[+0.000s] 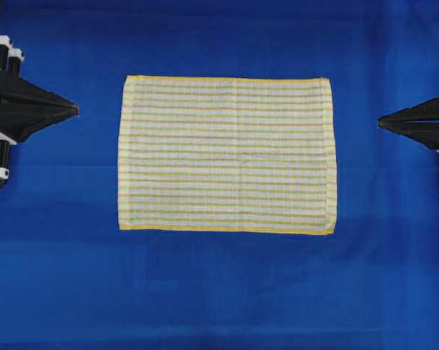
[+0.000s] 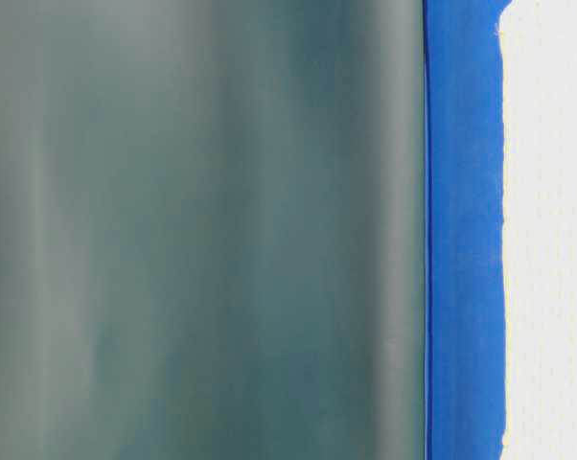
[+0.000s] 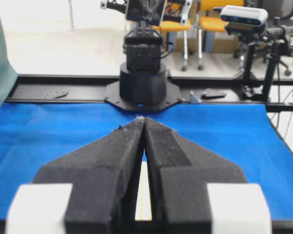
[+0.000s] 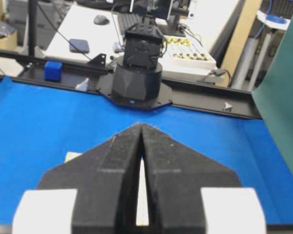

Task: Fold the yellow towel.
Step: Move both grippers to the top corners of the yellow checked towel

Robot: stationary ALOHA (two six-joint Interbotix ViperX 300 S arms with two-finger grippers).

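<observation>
at centre of the blue tabletop [image 1: 59, 277], yellow towel [image 1: 227, 154] spread flat, untouched, nothing folded yet. left claw [image 1: 72, 110] and right claw [image 1: 382, 124] pinched closed, empty, well apart from its edges. likely trouble: snagging only the hem, bunching thin cloth, or dragging it askew.

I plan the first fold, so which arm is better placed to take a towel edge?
Neither clearly. The yellow towel lies flat midway; the left gripper and right gripper are both shut and apart from it. The left looks marginally nearer.
</observation>
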